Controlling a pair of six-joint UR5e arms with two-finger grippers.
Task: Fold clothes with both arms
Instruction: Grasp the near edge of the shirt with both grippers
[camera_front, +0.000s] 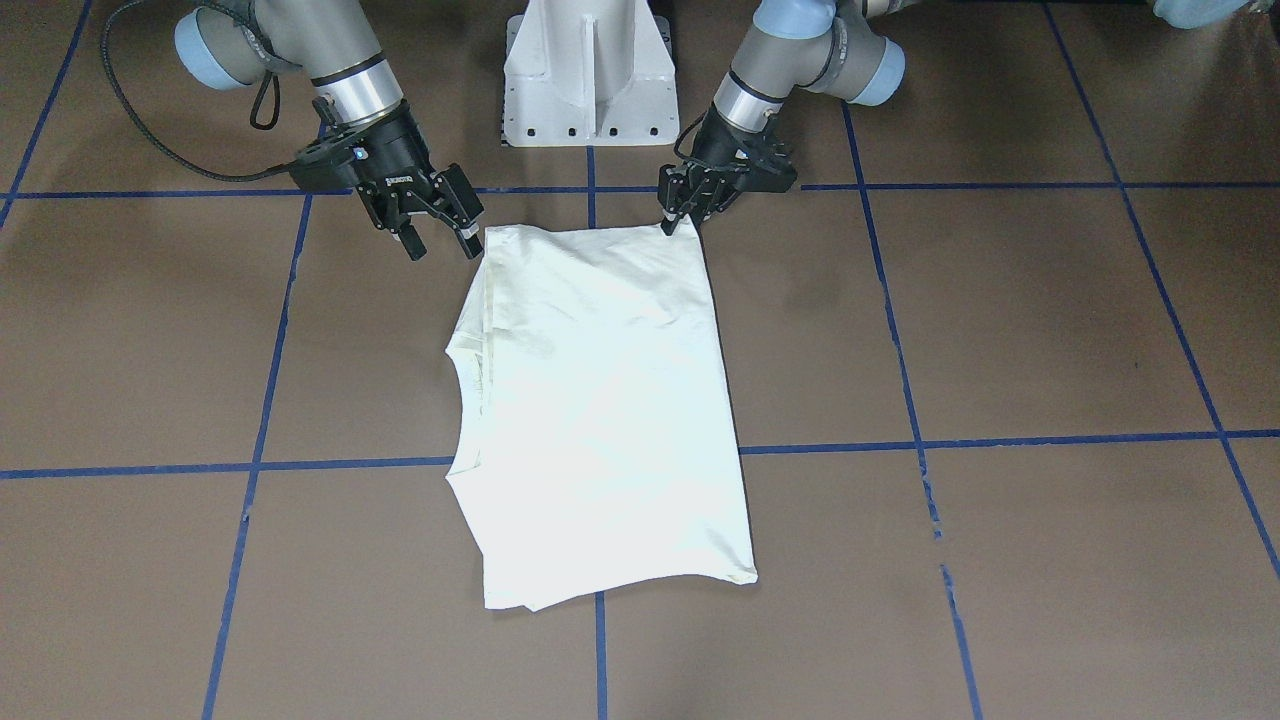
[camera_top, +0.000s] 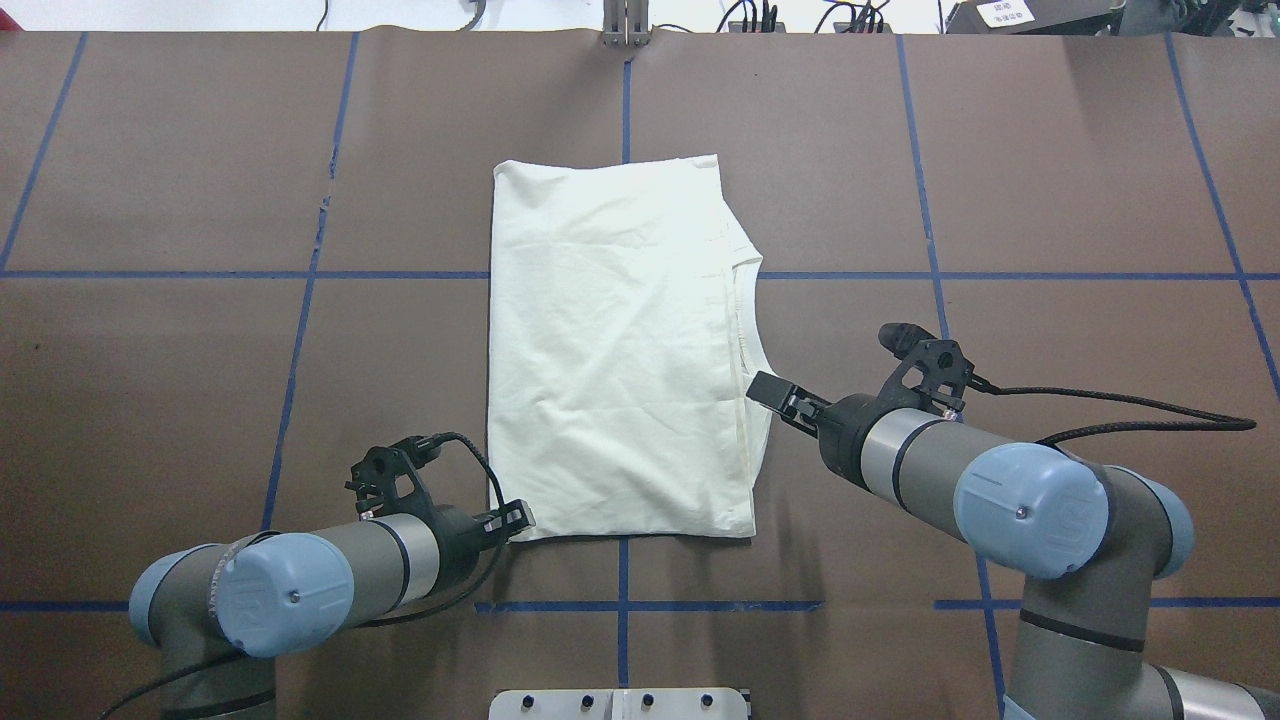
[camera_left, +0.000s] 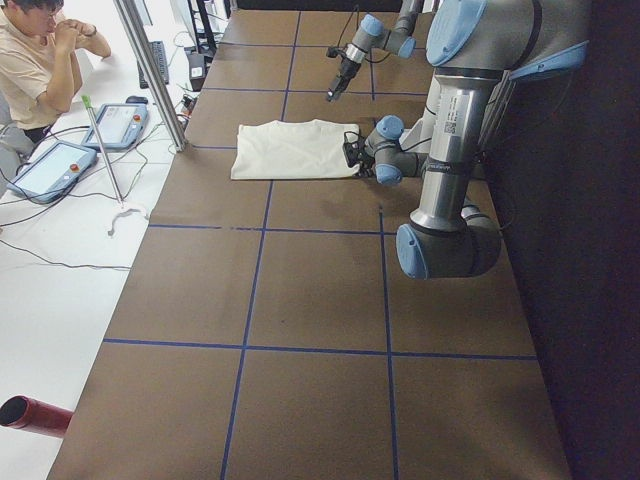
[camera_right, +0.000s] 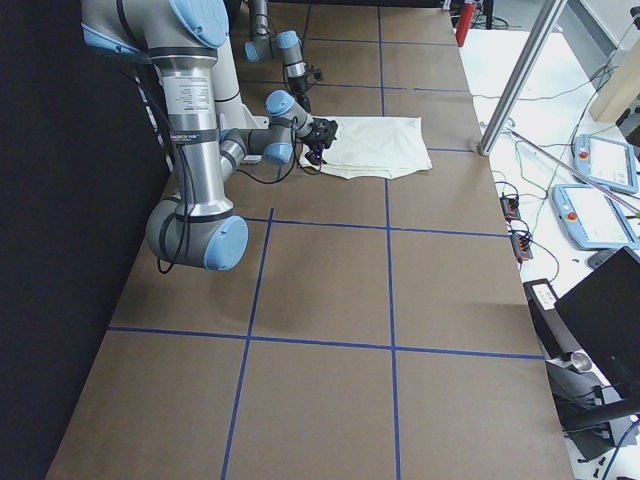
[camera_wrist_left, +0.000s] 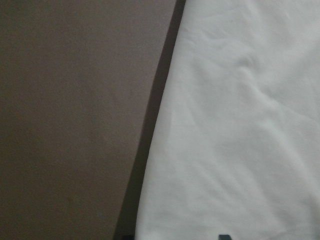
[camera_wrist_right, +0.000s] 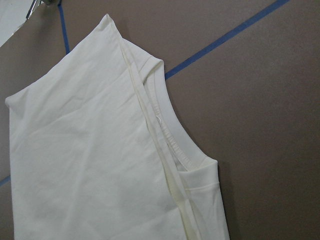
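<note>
Your robot, as you see it: left arm (camera_top: 380, 555) and right arm (camera_top: 920, 455) grey metal tubes, light-blue round joint caps (camera_top: 1030, 510), small screw at cap centre, embossed logo beside. Black bands at wrists. Black braided cable (camera_top: 1120, 400) off right arm. Left gripper (camera_front: 680, 222), right gripper (camera_front: 442, 246) black, pronged; white lettering on right one. White pedestal (camera_front: 590, 90), bolt holes along foot.

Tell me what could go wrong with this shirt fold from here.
1. The right gripper is open beside the shirt, while the left gripper is at its corner; lifting now could skew the fold.
2. Stacked edges by the collar may let it catch only one layer.
</note>
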